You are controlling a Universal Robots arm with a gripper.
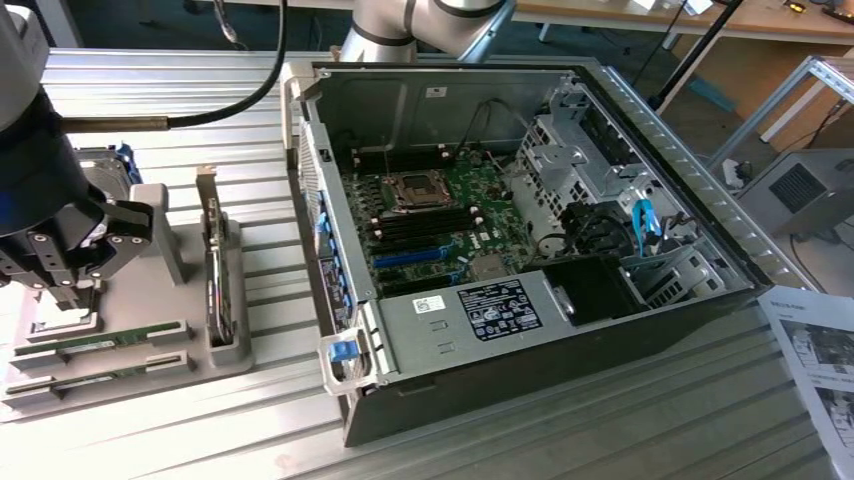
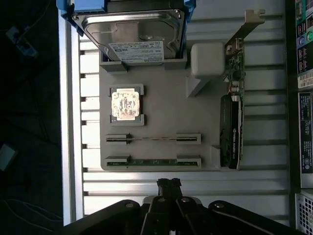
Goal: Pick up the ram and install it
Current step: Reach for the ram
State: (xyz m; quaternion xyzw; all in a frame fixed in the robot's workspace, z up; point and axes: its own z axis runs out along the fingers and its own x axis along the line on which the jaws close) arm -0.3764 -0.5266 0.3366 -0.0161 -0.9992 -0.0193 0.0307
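Gripper [image 2: 168, 183]: fingers closed, empty, hovering near tray [image 2: 161, 105]. Ram [image 2: 152, 161] sits in nearest tray slot; twin stick [image 2: 152, 139] just beyond. Risk: descent w/ fingers closed would likely strike ram edge, not straddle it. Misalignment could snag twin stick.

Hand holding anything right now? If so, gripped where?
Nothing held. The hand is shut empty near the grey tray; both long green circuit-board sticks sit in their slots.

Exterior oblique, wrist overhead, sharing fixture [image 1: 200, 368] [image 2: 161, 112]
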